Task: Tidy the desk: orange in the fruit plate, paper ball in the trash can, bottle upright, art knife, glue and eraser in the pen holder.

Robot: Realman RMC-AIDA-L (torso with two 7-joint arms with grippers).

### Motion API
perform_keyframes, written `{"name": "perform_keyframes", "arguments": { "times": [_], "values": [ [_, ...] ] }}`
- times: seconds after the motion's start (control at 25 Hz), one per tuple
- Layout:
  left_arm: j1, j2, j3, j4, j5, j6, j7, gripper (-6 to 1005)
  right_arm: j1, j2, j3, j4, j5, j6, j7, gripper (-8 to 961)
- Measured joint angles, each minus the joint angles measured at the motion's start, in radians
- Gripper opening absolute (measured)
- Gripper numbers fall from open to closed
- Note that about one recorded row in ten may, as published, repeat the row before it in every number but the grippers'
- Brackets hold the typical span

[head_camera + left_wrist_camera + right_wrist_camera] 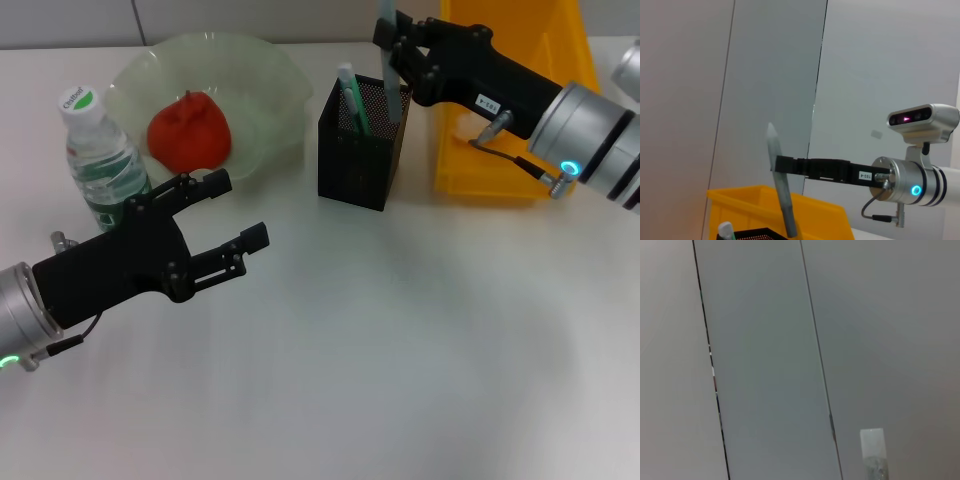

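The right gripper (397, 45) is hanging over the pen holder (362, 142) near the desk's (400, 350) far edge, fingers clenched on a slim grey stick, probably the art knife (389, 70), whose lower end is dipping just inside the mesh rim. So the pen-holder step is in hand, and by my reading it is nearly finished: the next move calls for letting go cleanly so the stick is dropping in beside the white-and-green pens (350, 95) already standing there, without tipping the cup. The yellow trash can (500, 150) is sitting just behind the arm. Toward the far left corner the orange (190, 130) is lying in the fruit plate (270, 90), and the bottle (100, 160) is standing upright beside it. The left gripper (225, 215) is hovering low near the left edge, fingers spread, holding nothing. No eraser, glue or paper ball is showing on the bare tabletop.
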Motion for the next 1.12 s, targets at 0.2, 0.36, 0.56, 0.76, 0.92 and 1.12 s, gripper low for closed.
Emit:
{"name": "perform_keyframes", "arguments": {
  "times": [0.2,0.36,0.56,0.76,0.92,1.12],
  "values": [
    [-0.002,0.0,0.003,0.0,-0.001,-0.001,0.0,800,0.024,0.0,-0.013,0.017,0.001,0.025,-0.003,139],
    [-0.003,0.001,0.004,0.0,-0.001,-0.001,0.0,800,0.045,0.0,-0.016,0.034,-0.005,0.068,0.004,139],
    [-0.002,0.001,0.002,0.0,-0.001,-0.001,-0.001,800,0.046,0.0,-0.025,0.034,-0.005,0.076,0.007,174],
    [0.001,0.002,0.0,0.0,-0.001,0.0,-0.004,800,0.045,0.0,-0.027,0.034,-0.006,0.074,0.007,322],
    [0.002,0.002,0.0,0.0,-0.001,0.0,-0.007,800,0.037,0.0,-0.028,0.03,-0.006,0.062,0.008,511],
    [0.004,0.002,0.0,0.0,-0.001,0.0,-0.01,800,0.031,0.0,-0.028,0.03,-0.004,0.04,0.008,636]
  ]
}}
